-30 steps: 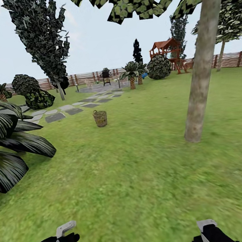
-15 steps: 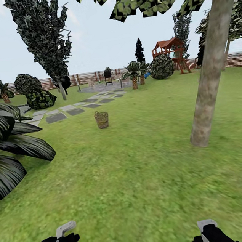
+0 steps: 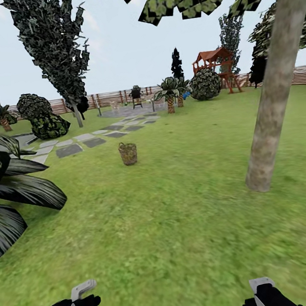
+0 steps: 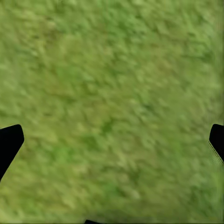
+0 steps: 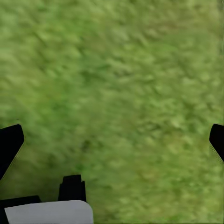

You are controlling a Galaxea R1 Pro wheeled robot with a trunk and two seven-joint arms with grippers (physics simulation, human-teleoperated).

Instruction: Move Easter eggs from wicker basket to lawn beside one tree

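The wicker basket (image 3: 128,153) stands upright on the lawn (image 3: 173,228) well ahead of you, slightly left of centre, just this side of the grey stepping-stone path (image 3: 81,142). You cannot see any Easter eggs from here; the basket is too far and too small to show what lies inside. The tree (image 3: 274,88) with the thick, leaning grey-brown trunk rises to the right, nearer to you than the basket and well apart from it, so the carry from basket to trunk does not look short. Large dark palm fronds (image 3: 12,187) crowd the near left, so a line straight across open grass to the basket seems best.

Both arms hang low at the near edge, kept tucked for driving. Your left tool (image 4: 112,140) and right tool (image 5: 112,140) each point down at bare grass with their fingers spread wide and nothing between them, ready for a first pick once you reach the basket.
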